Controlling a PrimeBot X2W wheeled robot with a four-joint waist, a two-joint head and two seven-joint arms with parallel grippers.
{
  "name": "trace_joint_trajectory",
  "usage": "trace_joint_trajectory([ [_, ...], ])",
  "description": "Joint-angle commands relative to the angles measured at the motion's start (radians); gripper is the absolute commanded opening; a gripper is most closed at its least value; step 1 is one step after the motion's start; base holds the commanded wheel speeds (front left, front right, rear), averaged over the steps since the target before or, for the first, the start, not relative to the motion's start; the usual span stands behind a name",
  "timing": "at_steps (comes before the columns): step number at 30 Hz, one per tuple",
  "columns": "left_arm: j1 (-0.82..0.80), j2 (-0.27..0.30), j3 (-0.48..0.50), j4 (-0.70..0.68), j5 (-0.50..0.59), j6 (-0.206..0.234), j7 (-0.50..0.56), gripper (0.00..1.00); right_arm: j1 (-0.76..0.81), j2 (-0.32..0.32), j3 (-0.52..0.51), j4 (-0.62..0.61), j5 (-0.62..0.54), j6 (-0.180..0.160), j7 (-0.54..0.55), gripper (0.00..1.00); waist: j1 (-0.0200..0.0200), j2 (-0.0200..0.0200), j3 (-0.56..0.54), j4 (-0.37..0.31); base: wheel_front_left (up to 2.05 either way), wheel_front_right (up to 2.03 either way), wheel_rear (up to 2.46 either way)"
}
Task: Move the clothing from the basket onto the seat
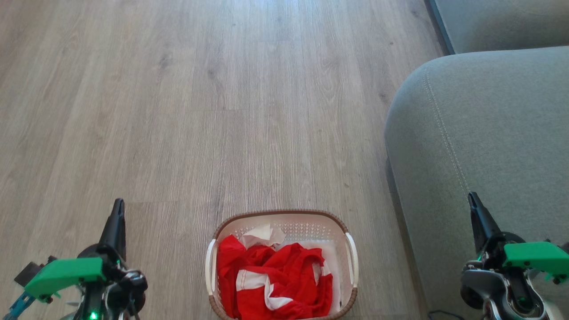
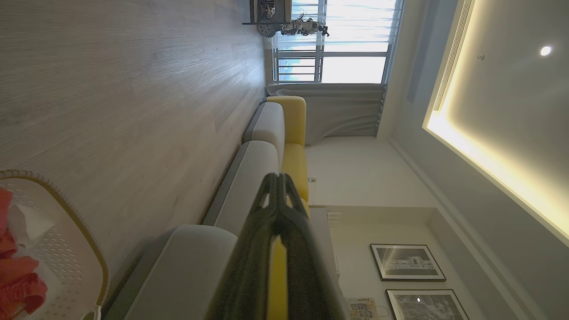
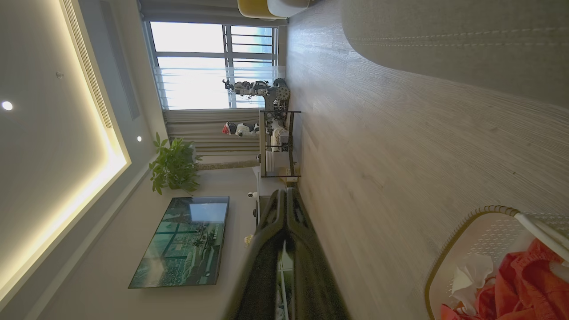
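**Both jaws shut and empty, red clothing down in the basket**

And the jaws were pressed together on both sides with nothing between them: the left gripper (image 1: pixel 118 205) stood over the wooden floor (image 1: pixel 222 111) at the near left. The right gripper (image 1: pixel 473 198) showed against the seat (image 1: pixel 489 133) at the near right. Both pairs of fingers pointed straight to the far side. Between the two grippers sat one basket (image 1: pixel 281 212) on the floor, near the seat's left side but apart from it. It had two white handles, one left and one right; its long axis ran left to right. Inside lay the clothing (image 1: pixel 284 275), one crumpled red heap with white bands, garment count untellable. One white crumpled sheet (image 1: pixel 263 234) lay at its far edge. The seat's double seam ran near to far.
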Motion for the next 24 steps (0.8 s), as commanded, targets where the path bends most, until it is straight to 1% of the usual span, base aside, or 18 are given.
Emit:
trace_joint_trajectory([
  [1, -0.051, 0.007, 0.036, -0.027, 0.004, -0.007, 0.008, 0.00, -0.051, -0.002, 0.017, -0.038, 0.006, 0.000, 0.006, 0.00, 0.0000, -0.0001, 0.000, 0.000, 0.00, 0.00, 0.00],
  [24, -0.051, 0.007, 0.036, -0.027, 0.004, -0.007, 0.008, 0.00, -0.051, -0.002, 0.018, -0.038, 0.006, 0.000, 0.006, 0.00, 0.0000, -0.0001, 0.000, 0.000, 0.00, 0.00, 0.00],
])
